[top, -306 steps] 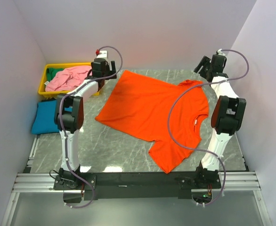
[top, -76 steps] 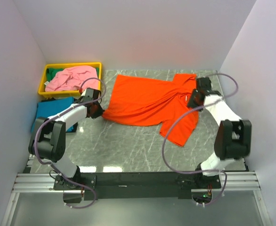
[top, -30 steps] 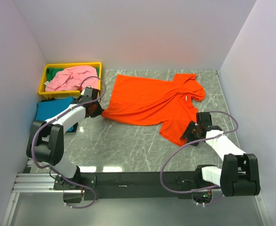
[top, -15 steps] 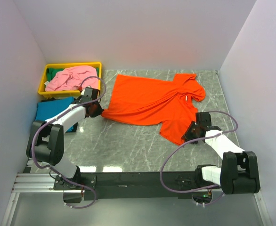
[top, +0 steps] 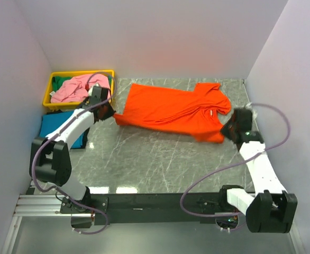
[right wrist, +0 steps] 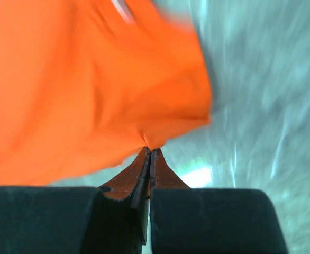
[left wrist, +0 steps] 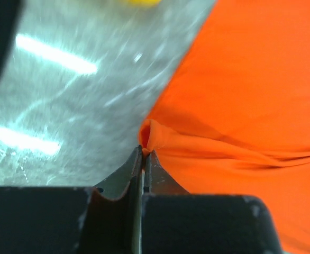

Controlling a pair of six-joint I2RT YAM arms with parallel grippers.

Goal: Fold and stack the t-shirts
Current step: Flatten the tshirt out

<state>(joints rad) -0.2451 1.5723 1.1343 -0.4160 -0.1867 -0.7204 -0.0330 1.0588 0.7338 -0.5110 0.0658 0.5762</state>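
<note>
The orange t-shirt (top: 168, 111) lies stretched across the back of the marble table. My left gripper (top: 113, 117) is shut on its left corner, where a pinch of orange cloth (left wrist: 152, 132) bunches at the closed tips (left wrist: 144, 151). At the shirt's right end my right gripper (top: 226, 132) is shut on an edge of the cloth (right wrist: 160, 132), which fans out from the closed tips (right wrist: 149, 149) well above the table. A pink t-shirt (top: 73, 87) is heaped in the yellow tray. A folded teal t-shirt (top: 52, 129) rests at the table's left edge.
The yellow tray (top: 52, 79) stands in the back left corner with a bit of green cloth (top: 109, 80) beside the pink one. White walls close in on three sides. Bare marble table (top: 160, 159) lies in front of the orange shirt.
My right gripper has shut on the shirt's lower right flap and carried it back and to the right. The left gripper moved slightly back with its corner. The shirt now lies narrower.
</note>
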